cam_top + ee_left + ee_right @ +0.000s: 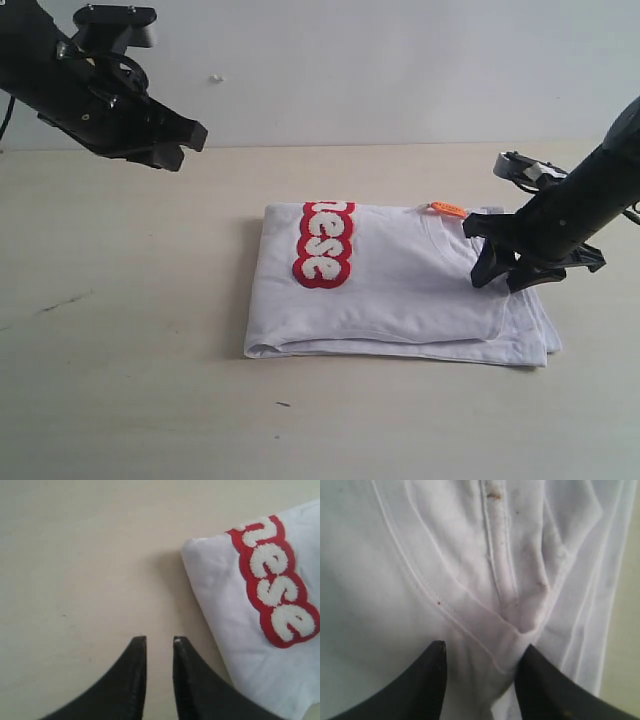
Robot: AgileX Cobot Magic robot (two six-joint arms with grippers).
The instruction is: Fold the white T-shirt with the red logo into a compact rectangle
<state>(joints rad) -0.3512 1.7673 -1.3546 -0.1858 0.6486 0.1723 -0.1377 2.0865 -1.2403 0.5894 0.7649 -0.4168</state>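
Observation:
The white T-shirt point(400, 290) lies folded into a thick rectangle on the table, with the red logo point(323, 245) facing up near its left end and only part of its lettering showing. My right gripper point(498, 278) rests low on the shirt's right end beside the collar. In the right wrist view its jaws stand open point(482, 647) over a raised ridge of the white T-shirt point(395, 555). My left gripper point(172, 150) hangs high at the far left, away from the shirt. Its jaws point(160, 639) stand slightly apart with nothing between them, beside the white T-shirt point(240, 630) and the red logo point(275, 590).
A small orange neck tag point(447, 209) pokes out at the shirt's far edge. The pale wooden table point(130, 330) stretches bare to the left and front of the shirt. A white wall stands behind.

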